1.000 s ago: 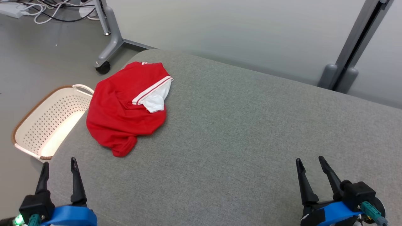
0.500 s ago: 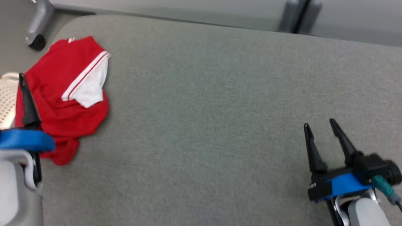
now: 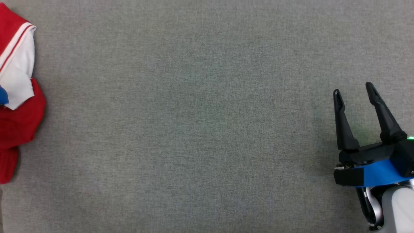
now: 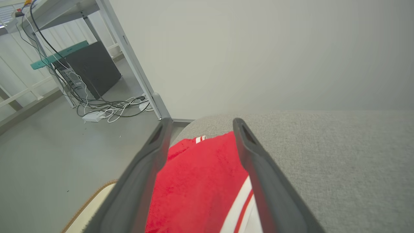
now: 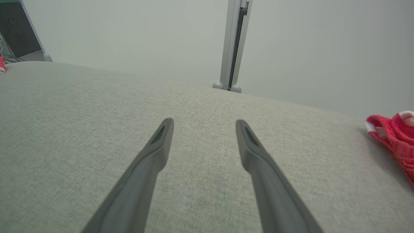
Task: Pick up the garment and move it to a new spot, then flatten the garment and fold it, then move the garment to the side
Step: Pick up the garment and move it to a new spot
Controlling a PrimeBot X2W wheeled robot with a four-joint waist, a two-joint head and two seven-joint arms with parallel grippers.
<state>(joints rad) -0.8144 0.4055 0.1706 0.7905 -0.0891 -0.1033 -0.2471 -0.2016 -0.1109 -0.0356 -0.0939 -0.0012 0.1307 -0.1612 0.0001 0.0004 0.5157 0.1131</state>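
Observation:
The garment (image 3: 19, 119) is a crumpled red shirt with a white, red-striped part, lying at the left edge of the head view on the grey padded surface (image 3: 194, 129). In the left wrist view my left gripper (image 4: 200, 124) hangs open just above the garment (image 4: 200, 181), with the red cloth showing between and under its two fingers; nothing is gripped. My right gripper (image 3: 353, 89) stands open at the lower right, far from the garment. Its fingers (image 5: 204, 122) are spread over bare grey fabric.
A cream basket rim (image 4: 84, 216) sits on the floor left of the garment, with cables (image 4: 106, 110) and a desk leg beyond. A second red and white cloth piece (image 5: 393, 136) lies to the right of my right gripper. A grey post (image 5: 234, 45) stands behind the surface.
The head camera has tipped down and turned, so the garment now sits at the picture's left edge. My left arm has reached out over the garment. Both grippers stay open.

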